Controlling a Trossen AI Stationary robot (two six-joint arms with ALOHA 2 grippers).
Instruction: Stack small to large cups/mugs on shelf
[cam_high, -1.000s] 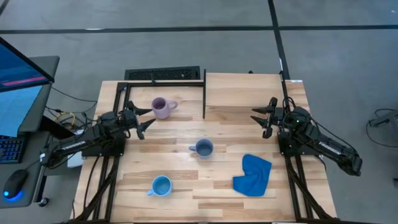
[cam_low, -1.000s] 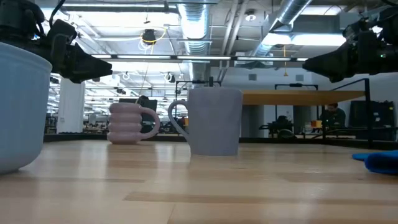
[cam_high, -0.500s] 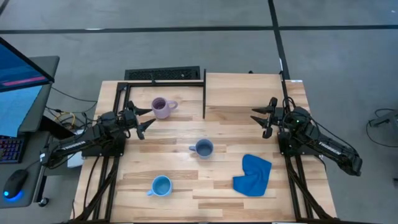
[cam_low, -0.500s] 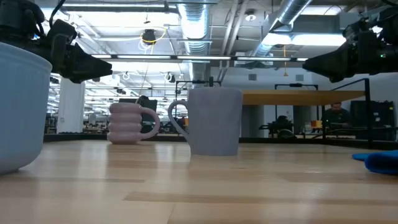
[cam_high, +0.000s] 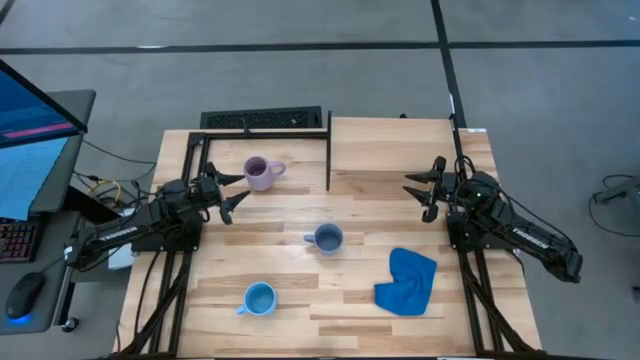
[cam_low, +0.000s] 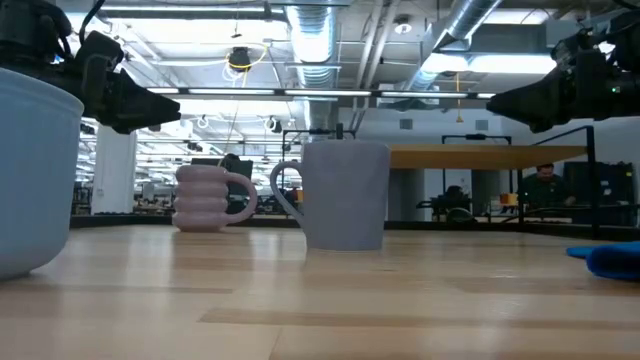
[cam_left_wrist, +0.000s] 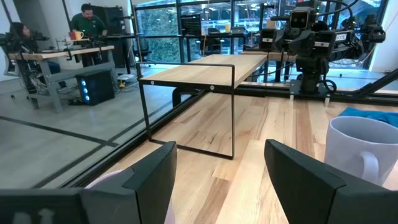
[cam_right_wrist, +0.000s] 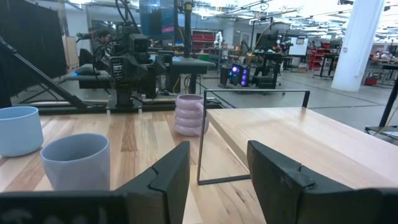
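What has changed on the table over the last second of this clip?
Nothing visibly changed. The left gripper and right gripper hang open and apart from the lilac mug, grey-blue mug and sky-blue mug, all off the shelf.

Grey-blue mug (cam_low: 345, 196) at centre, ridged lilac mug (cam_low: 205, 198) behind left, light blue mug (cam_low: 35, 180) near left edge
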